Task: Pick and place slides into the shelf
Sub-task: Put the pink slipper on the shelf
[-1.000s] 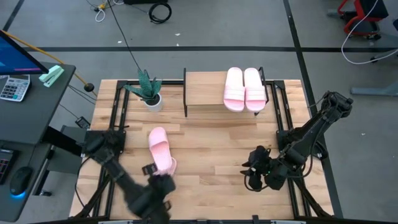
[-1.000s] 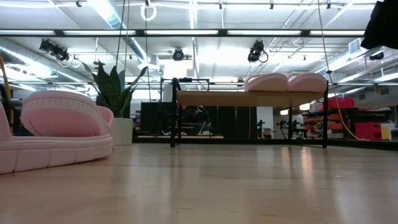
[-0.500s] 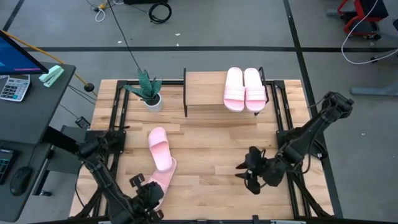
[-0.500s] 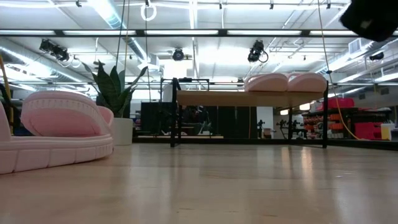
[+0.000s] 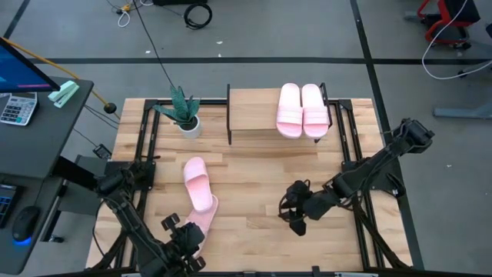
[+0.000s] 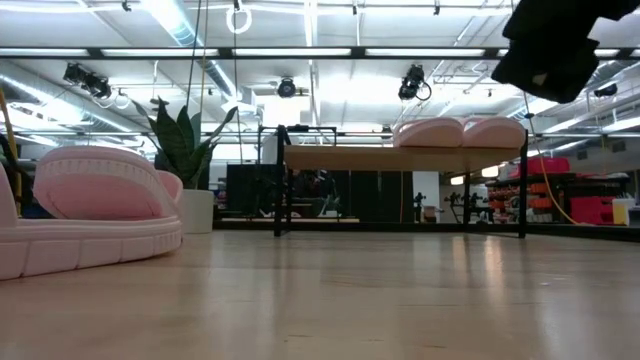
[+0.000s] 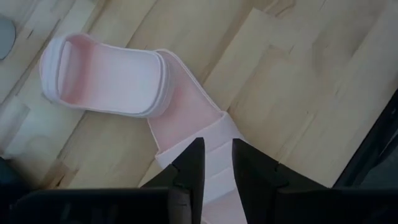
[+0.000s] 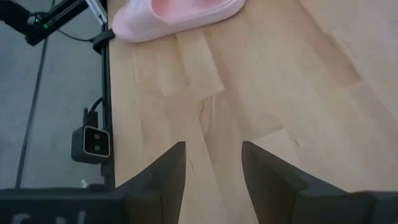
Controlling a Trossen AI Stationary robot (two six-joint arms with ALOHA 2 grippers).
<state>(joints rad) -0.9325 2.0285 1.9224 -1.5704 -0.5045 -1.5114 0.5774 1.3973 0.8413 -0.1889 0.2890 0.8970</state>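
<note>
High view shows me the right gripper (image 5: 293,215) has moved further left over the table centre, jaws spread and empty. My left gripper (image 5: 183,238) stays at the front edge, hovering part open above the strap of one slide (image 7: 193,134). Two slides (image 5: 301,110) lie on the shelf (image 5: 252,114).

- Two slides (image 5: 301,110) side by side on shelf (image 5: 254,114), right end.
- Two slides (image 5: 199,194) on table (image 5: 254,185), front-left.
- Plant (image 5: 183,112) left of shelf.
</note>
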